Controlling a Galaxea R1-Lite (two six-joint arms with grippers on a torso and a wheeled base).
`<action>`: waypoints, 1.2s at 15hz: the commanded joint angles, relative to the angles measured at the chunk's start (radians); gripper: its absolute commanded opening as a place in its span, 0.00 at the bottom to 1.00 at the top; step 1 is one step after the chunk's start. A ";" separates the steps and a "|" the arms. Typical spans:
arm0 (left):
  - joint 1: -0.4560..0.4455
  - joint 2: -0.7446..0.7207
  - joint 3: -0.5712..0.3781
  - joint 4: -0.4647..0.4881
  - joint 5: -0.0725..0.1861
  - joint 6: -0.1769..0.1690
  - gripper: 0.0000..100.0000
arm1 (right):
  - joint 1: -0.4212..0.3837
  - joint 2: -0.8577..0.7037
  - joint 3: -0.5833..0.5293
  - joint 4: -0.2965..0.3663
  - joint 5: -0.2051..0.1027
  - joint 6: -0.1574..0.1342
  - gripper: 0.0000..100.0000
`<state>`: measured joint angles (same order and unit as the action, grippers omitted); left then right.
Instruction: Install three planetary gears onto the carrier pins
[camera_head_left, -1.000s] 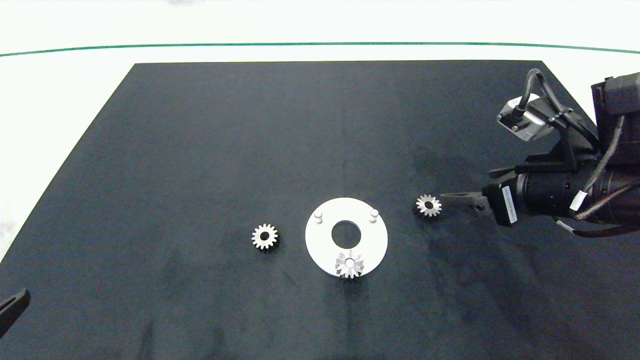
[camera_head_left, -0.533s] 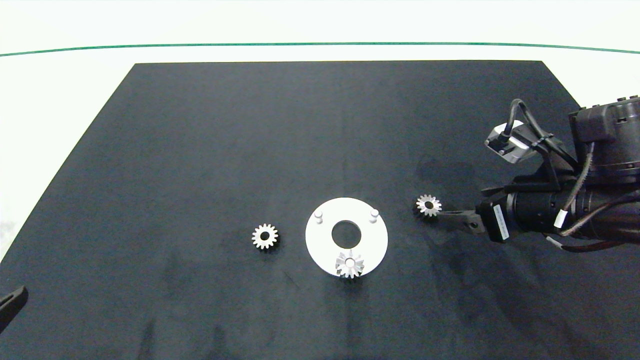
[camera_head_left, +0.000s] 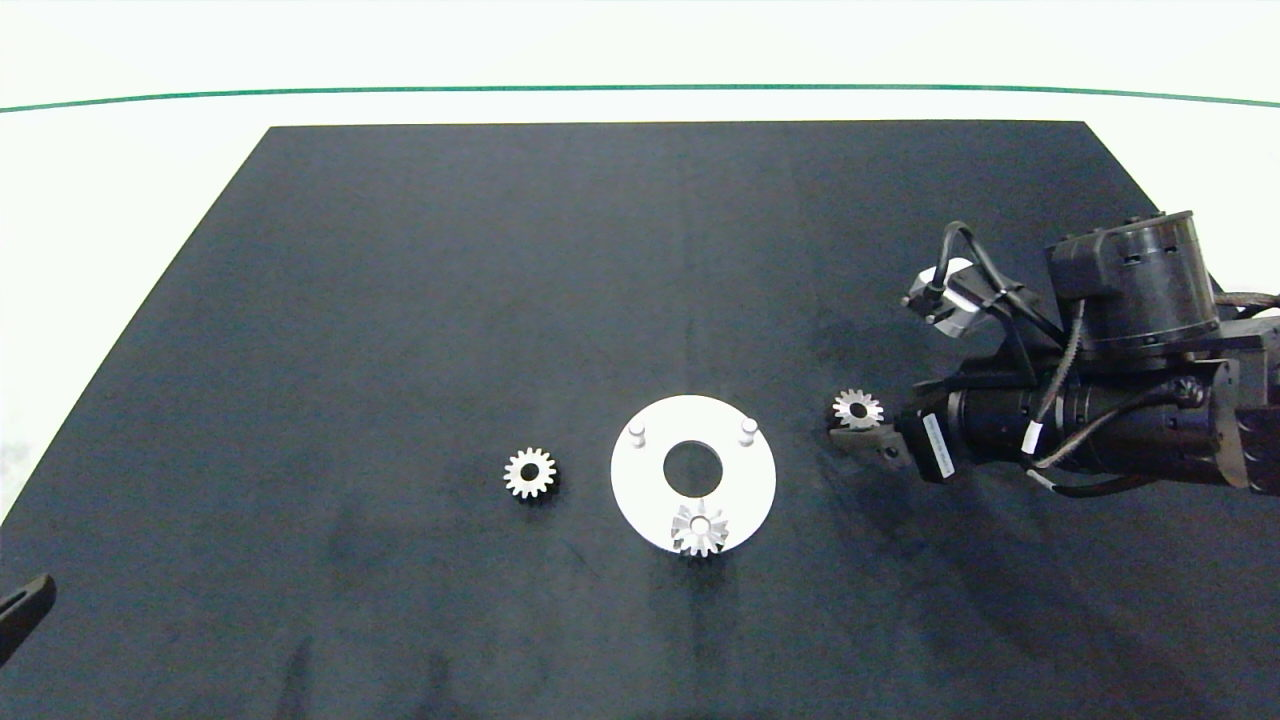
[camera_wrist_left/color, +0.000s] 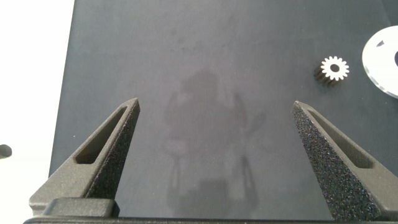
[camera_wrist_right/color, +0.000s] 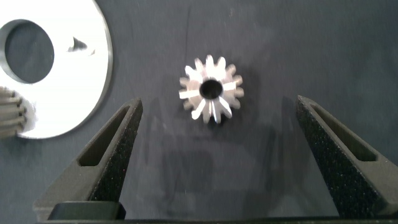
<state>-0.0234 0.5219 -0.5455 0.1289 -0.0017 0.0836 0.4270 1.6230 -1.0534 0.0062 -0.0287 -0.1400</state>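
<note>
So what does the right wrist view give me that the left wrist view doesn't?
Only the right wrist view shows the gear lying between the open right hand, plus a gear seated on the disc. Only the left wrist view shows the loose gear left of the disc, well ahead of the open left hand. Both show the white disc and black mat.

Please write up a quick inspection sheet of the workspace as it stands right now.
Surface: black mat on a white table.
Job's things: white disc with one gear seated, two pins bare; loose gears left and right of it.
Clutter: nothing seen.
Grippers: right claw open, straddling the right gear; left claw open, parked over bare mat.
Cables: on the right arm.
Surroundings: green line.
</note>
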 joint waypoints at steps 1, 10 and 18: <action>0.002 -0.002 -0.002 0.001 0.000 0.001 1.00 | 0.010 0.049 -0.028 0.000 0.000 -0.009 1.00; 0.002 -0.002 -0.010 0.001 0.000 0.001 1.00 | 0.012 0.098 -0.069 0.000 -0.005 -0.029 0.90; 0.002 -0.002 -0.021 0.014 0.000 0.001 1.00 | 0.012 0.106 -0.069 0.000 -0.005 -0.032 0.74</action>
<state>-0.0215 0.5200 -0.5657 0.1432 -0.0017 0.0836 0.4372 1.7262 -1.1232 0.0057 -0.0332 -0.1711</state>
